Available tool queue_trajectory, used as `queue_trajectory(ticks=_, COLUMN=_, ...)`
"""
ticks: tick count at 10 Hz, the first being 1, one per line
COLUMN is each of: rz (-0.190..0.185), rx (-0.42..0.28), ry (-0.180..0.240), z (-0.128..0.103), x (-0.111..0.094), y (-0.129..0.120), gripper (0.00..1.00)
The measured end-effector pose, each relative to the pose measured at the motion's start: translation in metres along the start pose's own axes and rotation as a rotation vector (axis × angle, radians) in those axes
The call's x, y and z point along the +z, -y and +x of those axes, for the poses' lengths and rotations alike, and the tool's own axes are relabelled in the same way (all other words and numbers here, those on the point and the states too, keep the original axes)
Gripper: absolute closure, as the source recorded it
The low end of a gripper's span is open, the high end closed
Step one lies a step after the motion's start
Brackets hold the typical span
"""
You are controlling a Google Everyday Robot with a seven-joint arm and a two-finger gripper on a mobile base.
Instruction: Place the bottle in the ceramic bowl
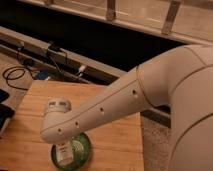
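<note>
1. Camera view looks down along the robot's white arm (130, 97), which reaches from the right edge toward the lower left, over a wooden table (112, 132).
2. At the arm's end sits the wrist joint, a rounded white housing with a flat disc on its top, above the left part of the table.
3. Below the wrist, the gripper (63, 148) points down into the ceramic bowl (80, 150); the wrist hides most of it, and whether it is spread or closed cannot be told.
4. This dark green bowl stands on the table near its front edge, left of the middle, partly covered by the arm.
5. Over the bowl shows the bottle (63, 153), a small white shape with faint markings, directly under the gripper; whether the gripper touches it cannot be told.
6. Pale rings show on the glazed inside of the bowl, to the right of the bottle.
7. Behind the table, black cables (17, 75) lie coiled on the floor at the left, near a long dark rail that crosses the scene diagonally.
8. A dark object (4, 112) shows at the left edge, beside the table.
</note>
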Motion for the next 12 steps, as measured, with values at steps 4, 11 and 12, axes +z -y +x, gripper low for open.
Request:
queue_trajectory(ticks=4, rz=0.000, rx=-0.002, ry=-0.001, z=0.0001, x=0.0004, y=-0.0009, gripper=0.22)
queue_trajectory(ticks=11, rz=0.000, rx=-0.001, ry=-0.001, z=0.0001, x=0.0007, y=-0.0005, gripper=0.20)
queue_trajectory(ticks=12, rz=0.000, rx=-0.001, ry=-0.001, z=0.0001, x=0.0006, y=-0.0003, gripper=0.20)
